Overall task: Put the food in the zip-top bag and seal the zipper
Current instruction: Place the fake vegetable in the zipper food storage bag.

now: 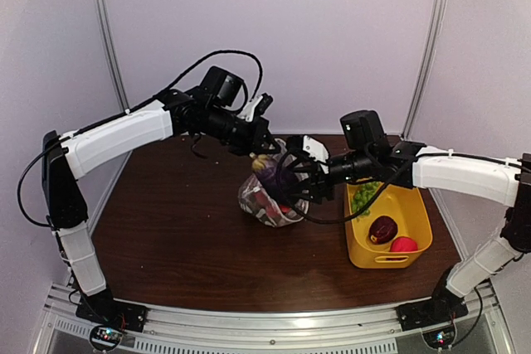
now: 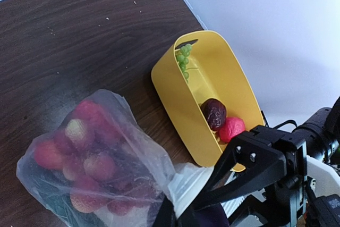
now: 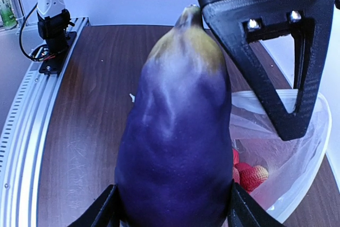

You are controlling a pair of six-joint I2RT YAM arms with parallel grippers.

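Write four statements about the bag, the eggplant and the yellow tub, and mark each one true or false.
1. The right gripper holds the eggplant. True.
2. The bag is empty. False: red pieces lie inside it.
3. The grapes sit in the yellow tub. True.
4. The bag is zipped shut and lies flat. False: the left gripper holds its mouth up and open.

One clear, floppy plastic bag, one yellow plastic tub and one dark purple toy eggplant were there. The tub held three pieces: one green grape bunch, one dark maroon fruit and one pink fruit. The bag's red pieces overlapped beyond counting.
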